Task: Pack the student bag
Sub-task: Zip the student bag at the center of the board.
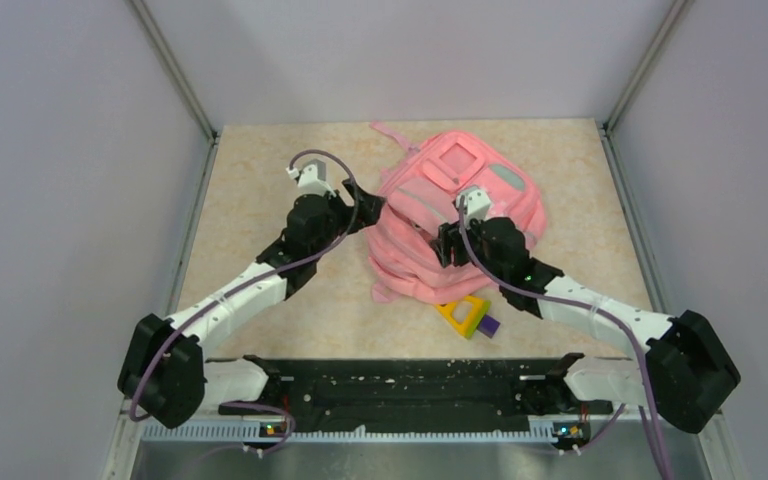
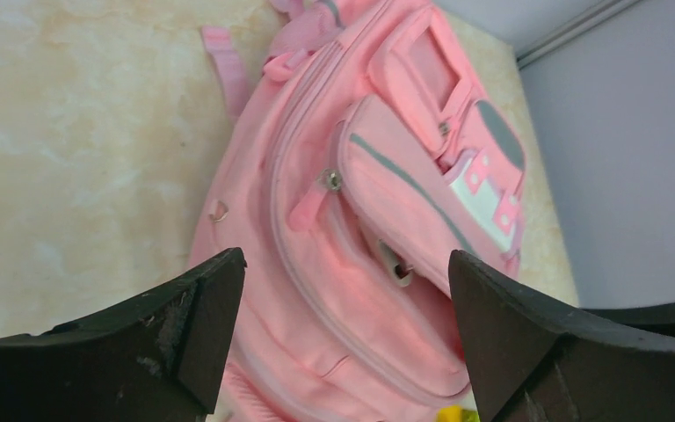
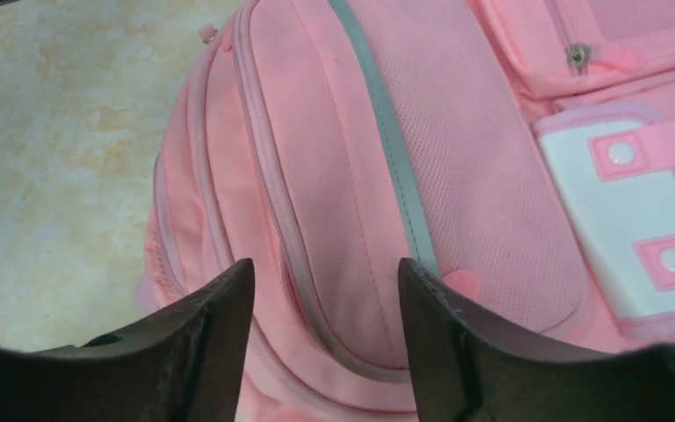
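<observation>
Apparently between grasps: left gripper [image 2: 347,264] gapes wide, right gripper [image 3: 325,272] half-open, both empty over the centre-frame bag [image 1: 457,220]; next, probably unzipping.

The student bag [image 1: 410,205] lies on the beige surface [image 1: 260,170], a little right of centre in the overhead frame, with its front face up. It is soft pink fabric, puffy and somewhat rumpled. A pink strap [image 2: 224,53] trails onto the surface at its upper end. The front pocket [image 2: 395,193] carries a grey stripe [image 3: 395,158] and a white patch [image 3: 606,220] with two pink snap tabs. A metal zip pull [image 2: 330,180] sits on the curved zip line.
</observation>
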Robot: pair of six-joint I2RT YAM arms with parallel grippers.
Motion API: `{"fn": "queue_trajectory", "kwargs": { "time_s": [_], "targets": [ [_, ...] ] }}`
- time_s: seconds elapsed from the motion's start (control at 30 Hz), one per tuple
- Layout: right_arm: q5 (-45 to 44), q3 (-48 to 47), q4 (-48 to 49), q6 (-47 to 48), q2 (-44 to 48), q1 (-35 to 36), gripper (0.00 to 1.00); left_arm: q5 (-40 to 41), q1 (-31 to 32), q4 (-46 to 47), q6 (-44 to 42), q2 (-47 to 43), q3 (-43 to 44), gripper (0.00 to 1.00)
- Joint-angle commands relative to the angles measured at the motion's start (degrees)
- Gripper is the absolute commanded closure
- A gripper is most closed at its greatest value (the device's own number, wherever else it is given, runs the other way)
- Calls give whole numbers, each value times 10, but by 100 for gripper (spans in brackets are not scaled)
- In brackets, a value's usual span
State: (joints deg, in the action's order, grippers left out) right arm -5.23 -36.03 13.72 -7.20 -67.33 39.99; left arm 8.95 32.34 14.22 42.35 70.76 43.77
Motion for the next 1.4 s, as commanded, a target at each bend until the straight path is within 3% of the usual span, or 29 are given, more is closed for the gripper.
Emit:
{"fn": "queue_trajectory", "kwargs": {
  "time_s": [0.0,0.07,0.23,0.43,0.7,0.93,1.07,1.23,1.37],
  "targets": [
    [-6,-6,-69,-51,32,6,29,-129,-32,-38,-85,-1,16,10],
    [-45,-11,-113,-88,52,2,20,-137,-33,-24,-141,2,14,10],
    [-45,4,-196,-198,83,-72,17,-150,-47,-20,-218,36,23,9],
    [-39,81,-148,-296,117,-148,16,-167,-72,-5,-249,102,45,11],
    [-67,155,-41,-331,115,-155,16,-197,-75,4,-269,99,45,12],
    [-16,122,42,-265,13,-202,40,-276,-75,43,-305,116,48,13],
    [11,81,68,-224,-42,-218,48,-292,-74,69,-301,137,68,15],
    [24,50,71,-185,-74,-219,55,-316,-74,68,-311,183,114,23],
    [34,46,67,-176,-75,-219,61,-302,-74,51,-339,213,142,35]
  ]
}}
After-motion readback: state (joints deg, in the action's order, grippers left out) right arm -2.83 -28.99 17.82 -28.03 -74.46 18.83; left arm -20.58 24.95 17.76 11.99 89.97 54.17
